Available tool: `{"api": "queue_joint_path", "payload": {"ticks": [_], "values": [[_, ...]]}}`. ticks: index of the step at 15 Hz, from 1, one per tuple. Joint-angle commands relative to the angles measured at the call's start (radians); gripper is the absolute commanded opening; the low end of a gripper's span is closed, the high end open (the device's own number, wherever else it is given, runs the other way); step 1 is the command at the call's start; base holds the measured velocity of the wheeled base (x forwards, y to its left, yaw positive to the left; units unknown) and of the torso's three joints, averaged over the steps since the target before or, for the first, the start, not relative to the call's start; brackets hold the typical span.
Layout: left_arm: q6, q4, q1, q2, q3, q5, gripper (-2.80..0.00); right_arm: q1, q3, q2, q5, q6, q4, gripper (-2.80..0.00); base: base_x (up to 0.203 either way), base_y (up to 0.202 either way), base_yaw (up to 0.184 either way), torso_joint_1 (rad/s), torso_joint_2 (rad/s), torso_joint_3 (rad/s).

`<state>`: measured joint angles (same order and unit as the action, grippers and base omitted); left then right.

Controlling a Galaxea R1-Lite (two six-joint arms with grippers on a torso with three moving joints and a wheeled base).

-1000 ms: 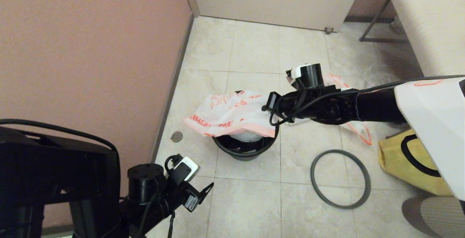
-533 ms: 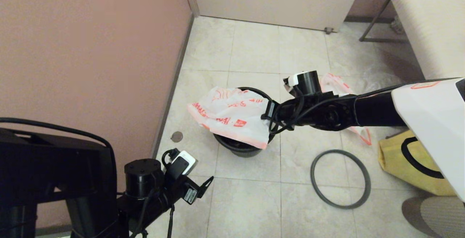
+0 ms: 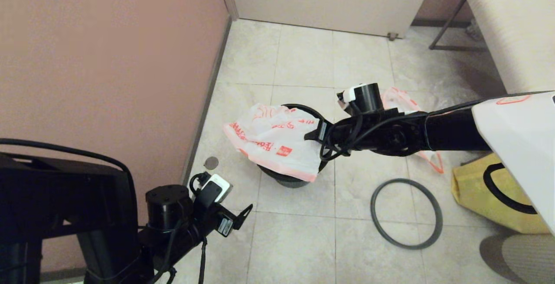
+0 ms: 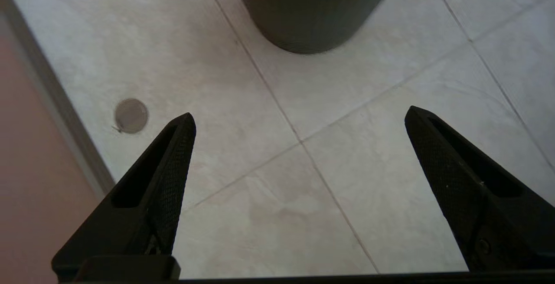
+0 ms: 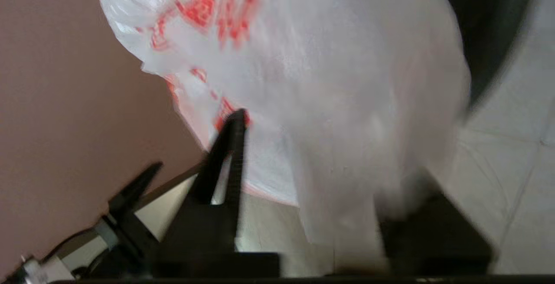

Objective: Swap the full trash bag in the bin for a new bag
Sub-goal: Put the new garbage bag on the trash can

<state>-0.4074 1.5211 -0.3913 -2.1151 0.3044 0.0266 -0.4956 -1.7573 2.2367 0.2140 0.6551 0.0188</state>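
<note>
The new bag (image 3: 277,141), white with orange-red lettering, lies draped over the top of the black bin (image 3: 288,180) and hides most of its mouth. My right gripper (image 3: 314,138) is at the bag's right edge. In the right wrist view the right gripper (image 5: 329,145) is open, with a fold of the new bag (image 5: 312,80) hanging between its fingers and covering one of them. The full trash bag (image 3: 396,97) lies on the floor behind my right arm, mostly hidden. My left gripper (image 4: 300,114) is open and empty above bare tiles, short of the bin (image 4: 310,19).
The grey hoop (image 3: 405,181) lies flat on the floor right of the bin. A yellow bag (image 3: 481,197) sits further right. A pink wall runs along the left, with a round floor drain (image 3: 211,163) near it. A bench (image 3: 507,24) stands at the back right.
The right gripper shifted the new bag slightly over the bin and went from shut to open. The bag now covers the bin's mouth. The left arm drew back slightly.
</note>
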Motion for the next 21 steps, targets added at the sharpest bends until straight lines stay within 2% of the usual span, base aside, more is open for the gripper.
{"api": "queue_joint_path", "payload": {"ticks": [1, 7, 8, 11, 13, 15, 17, 19, 20, 21], "values": [[-0.002, 0.009, 0.011, -0.003, 0.022, 0.000, 0.00, 0.003, 0.036, -0.049, 0.001, 0.006, -0.005, 0.00, 0.000, 0.000, 0.000, 0.000, 0.00, 0.000], [0.012, 0.009, 0.047, 0.002, 0.078, 0.036, 0.00, 0.003, 0.219, -0.132, -0.012, 0.014, -0.091, 0.00, 0.000, 0.000, 0.000, 0.000, 0.00, 0.000], [0.011, 0.009, 0.056, 0.002, 0.079, 0.036, 0.00, 0.003, 0.268, -0.158, -0.014, 0.015, -0.086, -2.80, 0.000, 0.000, 0.000, 0.000, 0.00, 0.000], [0.023, 0.009, 0.074, -0.032, 0.157, 0.034, 0.00, 0.007, 0.443, -0.224, -0.013, 0.015, 0.011, -2.80, 0.000, 0.000, 0.000, 0.000, 0.00, 0.000], [0.109, 0.009, 0.074, -0.059, 0.216, 0.046, 0.00, 0.015, 0.529, -0.235, -0.011, 0.017, 0.116, -2.80, 0.000, 0.000, 0.000, 0.000, 0.00, 0.000], [0.271, -0.050, 0.063, -0.044, 0.232, 0.054, 0.00, 0.028, 0.533, -0.239, -0.008, 0.018, 0.144, -2.80, 0.000, 0.000, 0.000, 0.000, 0.00, 0.000], [0.465, -0.071, 0.045, -0.002, 0.225, 0.044, 0.00, 0.025, 0.507, -0.241, -0.008, 0.017, 0.145, -2.80, 0.000, 0.000, 0.000, 0.000, 0.00, 0.000], [0.642, -0.084, 0.031, 0.048, 0.211, -0.034, 0.00, 0.023, 0.504, -0.246, -0.010, 0.017, 0.145, -2.80, 0.000, 0.000, 0.000, 0.000, 0.00, 0.000], [0.704, -0.088, 0.036, 0.059, 0.210, -0.085, 0.00, 0.025, 0.505, -0.250, -0.010, 0.017, 0.145, -2.80, 0.000, 0.000, 0.000, 0.000, 0.00, 0.000], [0.739, -0.091, 0.049, 0.062, 0.215, -0.131, 0.00, 0.028, 0.506, -0.255, -0.010, 0.018, 0.145, -2.80, 0.000, 0.000, 0.000, 0.000, 0.00, 0.000]]}}
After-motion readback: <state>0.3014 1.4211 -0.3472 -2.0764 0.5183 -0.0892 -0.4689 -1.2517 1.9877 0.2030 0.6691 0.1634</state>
